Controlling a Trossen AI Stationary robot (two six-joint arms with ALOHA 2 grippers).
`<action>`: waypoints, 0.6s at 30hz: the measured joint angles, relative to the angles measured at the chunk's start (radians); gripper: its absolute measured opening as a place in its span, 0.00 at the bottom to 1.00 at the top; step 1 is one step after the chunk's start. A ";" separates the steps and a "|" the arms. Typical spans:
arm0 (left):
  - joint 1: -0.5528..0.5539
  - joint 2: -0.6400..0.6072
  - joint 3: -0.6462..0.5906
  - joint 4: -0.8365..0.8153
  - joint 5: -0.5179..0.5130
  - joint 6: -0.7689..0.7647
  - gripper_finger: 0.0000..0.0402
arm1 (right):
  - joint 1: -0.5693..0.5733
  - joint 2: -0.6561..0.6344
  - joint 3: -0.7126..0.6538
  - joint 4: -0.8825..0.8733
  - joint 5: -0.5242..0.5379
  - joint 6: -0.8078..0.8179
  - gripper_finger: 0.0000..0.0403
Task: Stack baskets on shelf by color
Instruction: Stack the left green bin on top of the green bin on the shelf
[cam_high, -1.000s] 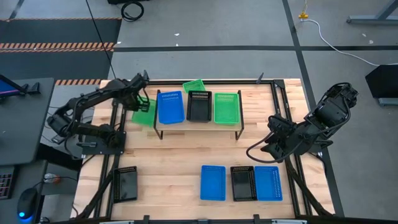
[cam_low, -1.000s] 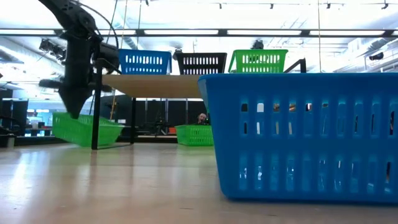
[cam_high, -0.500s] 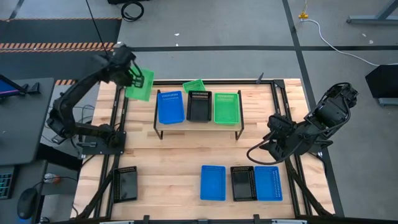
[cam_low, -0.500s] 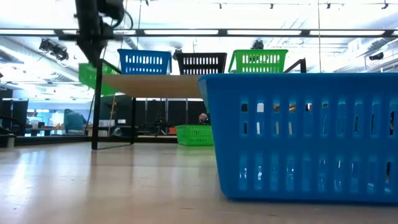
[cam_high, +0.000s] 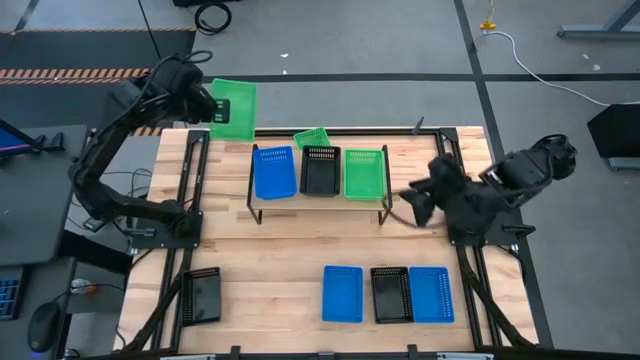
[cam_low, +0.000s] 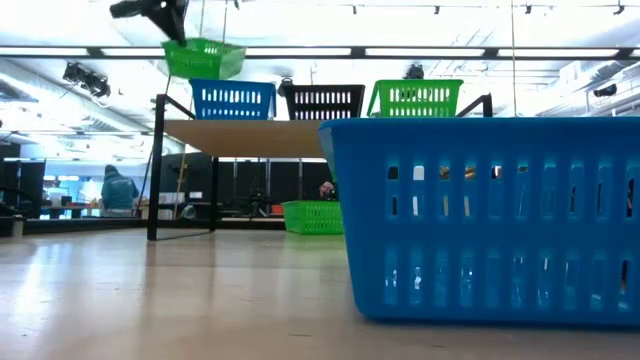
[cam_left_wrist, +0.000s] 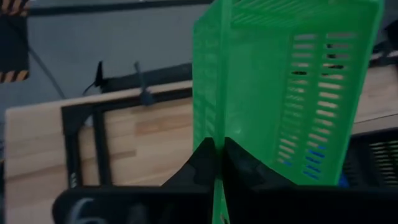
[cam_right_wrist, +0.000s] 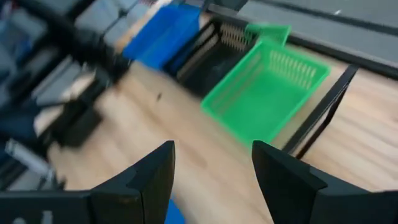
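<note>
Even, bright light from ceiling strip lamps (cam_low: 300, 52); soft sheen on the tabletop (cam_low: 150, 300). Right wrist view smeared by motion blur. Near blue basket (cam_low: 485, 215) slightly soft, shadows faint

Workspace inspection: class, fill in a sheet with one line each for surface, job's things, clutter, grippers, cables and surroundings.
Surface: wooden table, black frame.
Job's things: shelf carries one blue basket, one black basket, one green basket; another green one lies behind the shelf; two blue and two black along the near edge.
Clutter: nothing seen.
Grippers: left gripper shut on a lifted green basket above the table's far left corner; right gripper open, empty, beside the shelf.
Cables: white cable and a black coil on the floor.
Surroundings: person in the background.
</note>
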 joint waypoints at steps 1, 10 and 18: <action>-0.016 0.000 0.011 0.004 -0.006 -0.008 0.04 | -0.030 0.000 0.000 0.021 0.005 -0.011 0.55; -0.173 0.011 0.023 0.134 -0.057 -0.088 0.03 | -0.284 0.076 0.000 0.397 -0.048 -0.313 0.55; -0.342 0.032 0.023 0.273 -0.173 -0.133 0.03 | -0.406 0.202 -0.001 0.620 -0.111 -0.389 0.55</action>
